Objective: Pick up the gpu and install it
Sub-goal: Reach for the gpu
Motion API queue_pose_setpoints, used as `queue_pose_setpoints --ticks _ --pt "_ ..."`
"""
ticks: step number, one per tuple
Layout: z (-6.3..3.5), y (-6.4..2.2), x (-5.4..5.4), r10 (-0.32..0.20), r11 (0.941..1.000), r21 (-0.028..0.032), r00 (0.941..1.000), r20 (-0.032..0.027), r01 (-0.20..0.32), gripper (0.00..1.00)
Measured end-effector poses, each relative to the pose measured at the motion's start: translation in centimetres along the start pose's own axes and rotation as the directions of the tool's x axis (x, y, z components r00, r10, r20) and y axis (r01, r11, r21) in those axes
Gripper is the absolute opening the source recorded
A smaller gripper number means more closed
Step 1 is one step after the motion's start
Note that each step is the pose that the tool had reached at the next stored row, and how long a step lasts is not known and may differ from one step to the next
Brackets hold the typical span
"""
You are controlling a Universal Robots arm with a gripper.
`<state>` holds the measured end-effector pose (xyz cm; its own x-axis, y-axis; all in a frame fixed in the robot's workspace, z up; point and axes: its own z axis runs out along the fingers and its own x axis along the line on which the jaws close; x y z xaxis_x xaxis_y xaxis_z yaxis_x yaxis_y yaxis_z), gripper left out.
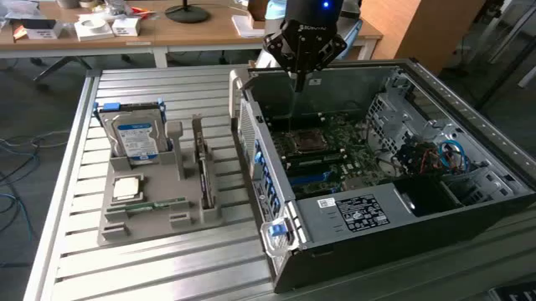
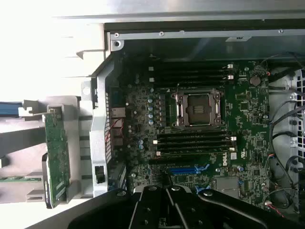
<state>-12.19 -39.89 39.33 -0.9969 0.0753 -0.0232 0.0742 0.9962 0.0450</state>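
The gpu (image 1: pixel 202 164) stands on its long edge in a slot of the grey holder (image 1: pixel 142 229), at the exterior view's left of the open computer case (image 1: pixel 393 244). In the wrist view the gpu (image 2: pixel 56 155) shows as a thin green-faced card in that holder, outside the case wall. My gripper (image 1: pixel 299 86) hangs over the back part of the case, above the motherboard (image 1: pixel 335 157), well apart from the gpu. Its fingers (image 2: pixel 159 202) lie together, shut, with nothing between them, over the board's CPU socket (image 2: pixel 198 109) area.
A hard drive with a blue label (image 1: pixel 137 138) stands at the holder's far end; a processor chip (image 1: pixel 127 187) and a memory stick (image 1: pixel 155 204) lie in front of it. Blue cables (image 1: pixel 450 153) and drive bays fill the case's right side. A desk (image 1: pixel 167 31) runs behind.
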Motion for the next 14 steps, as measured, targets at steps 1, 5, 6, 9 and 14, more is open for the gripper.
queue_pose_setpoints --ticks 1,5,6,9,14 --pt "0.00 0.00 0.00 0.000 1.0000 0.0000 1.0000 0.0000 0.000 0.11" --pt "0.00 0.00 0.00 0.000 1.0000 0.0000 1.0000 0.0000 0.000 0.11" --pt "0.00 0.00 0.00 0.000 1.0000 0.0000 1.0000 0.0001 0.000 0.11" --pt "0.00 0.00 0.00 0.000 1.0000 0.0000 1.0000 0.0000 0.000 0.11" --pt "0.01 -0.01 0.12 0.000 1.0000 -0.0002 1.0000 0.0002 0.000 0.11"
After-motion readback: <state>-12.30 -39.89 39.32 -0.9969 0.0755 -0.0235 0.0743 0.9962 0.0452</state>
